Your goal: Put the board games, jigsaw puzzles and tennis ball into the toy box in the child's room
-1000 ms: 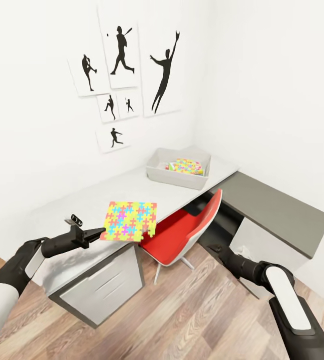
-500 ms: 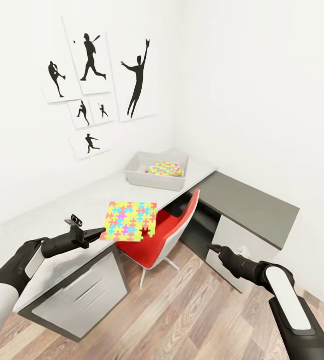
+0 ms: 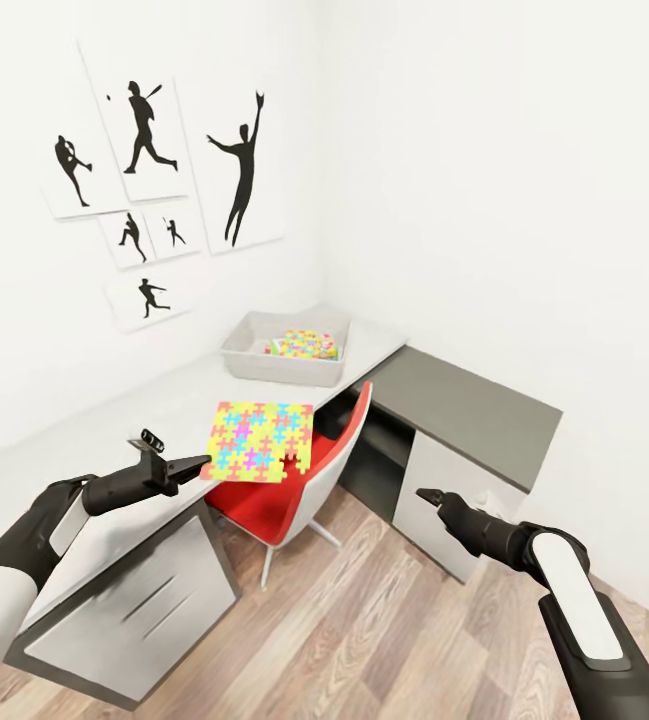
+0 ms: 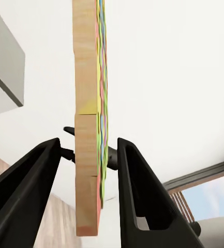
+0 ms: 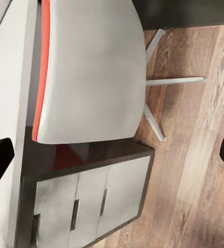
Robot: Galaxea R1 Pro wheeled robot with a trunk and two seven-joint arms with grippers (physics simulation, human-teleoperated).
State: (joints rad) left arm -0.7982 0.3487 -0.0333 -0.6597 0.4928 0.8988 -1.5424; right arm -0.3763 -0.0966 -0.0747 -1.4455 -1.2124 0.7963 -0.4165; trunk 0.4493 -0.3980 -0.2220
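Left claw point(image 3: 196, 464) pinches one edge of a jigsaw puzzle point(image 3: 260, 441), held flat in the air above the table point(image 3: 154, 410), right claw point(image 3: 426, 494) gapes empty, and next comes carrying it to the toy box point(image 3: 254, 362) and letting go.

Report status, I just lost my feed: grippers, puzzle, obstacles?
Left gripper shut on puzzle, held flat. Right gripper open, empty. Toy box ahead on desk; red chair below the puzzle.
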